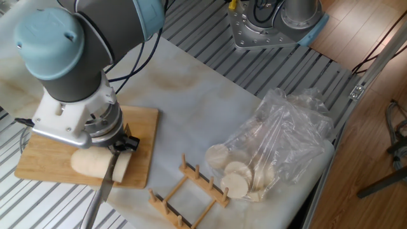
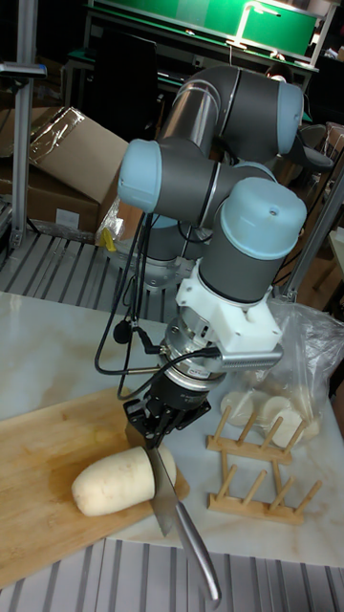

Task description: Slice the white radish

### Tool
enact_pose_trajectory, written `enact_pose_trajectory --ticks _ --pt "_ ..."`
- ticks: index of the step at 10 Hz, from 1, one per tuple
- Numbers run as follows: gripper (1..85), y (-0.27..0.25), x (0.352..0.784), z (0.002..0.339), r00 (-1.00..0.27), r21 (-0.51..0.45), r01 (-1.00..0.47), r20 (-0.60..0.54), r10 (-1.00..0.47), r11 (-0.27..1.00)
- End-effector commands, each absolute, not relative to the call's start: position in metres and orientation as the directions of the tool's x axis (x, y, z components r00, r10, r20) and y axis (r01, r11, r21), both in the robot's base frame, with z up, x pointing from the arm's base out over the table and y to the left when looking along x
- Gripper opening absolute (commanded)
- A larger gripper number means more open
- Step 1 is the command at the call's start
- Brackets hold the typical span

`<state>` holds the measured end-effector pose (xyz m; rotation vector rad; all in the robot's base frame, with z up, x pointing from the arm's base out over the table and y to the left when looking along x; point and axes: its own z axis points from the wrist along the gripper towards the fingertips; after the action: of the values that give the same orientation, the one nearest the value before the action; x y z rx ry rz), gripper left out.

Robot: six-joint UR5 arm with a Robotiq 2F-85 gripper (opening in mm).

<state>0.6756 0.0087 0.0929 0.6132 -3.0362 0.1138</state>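
The white radish [image 1: 89, 162] lies on the cutting board [image 1: 44, 159]; the knife [image 2: 162, 492], clenched in the gripper [image 2: 158, 421], sits in a cut near its flat end, toward 3 o'clock; unrestrained, the radish could roll, wedging or skewing the blade.

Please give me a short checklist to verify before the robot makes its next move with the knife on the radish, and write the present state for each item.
1. The white radish lies on the cutting board: ok.
2. The knife is held by the gripper: ok, though the fingers are too dark to see clearly.
3. The blade stands near the flat cut end, with a slice parted by it: ok.
4. The blade has reached the board: cannot tell.
5. The wooden rack is apart from the board: ok.
6. The plastic bag with slices is away from the knife: ok.
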Motion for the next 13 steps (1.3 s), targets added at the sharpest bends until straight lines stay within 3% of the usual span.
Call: enact_pose_trajectory --ticks 1,7,13 --pt "1.3 0.002 0.664 0.09 -0.919 -0.065 -0.391 0.075 -0.386 0.918" --pt "1.3 -0.011 0.643 0.093 -0.914 -0.092 -0.395 0.141 -0.381 0.914" --pt "1.3 0.005 0.66 0.097 -0.914 -0.064 -0.395 0.121 -0.386 0.916"
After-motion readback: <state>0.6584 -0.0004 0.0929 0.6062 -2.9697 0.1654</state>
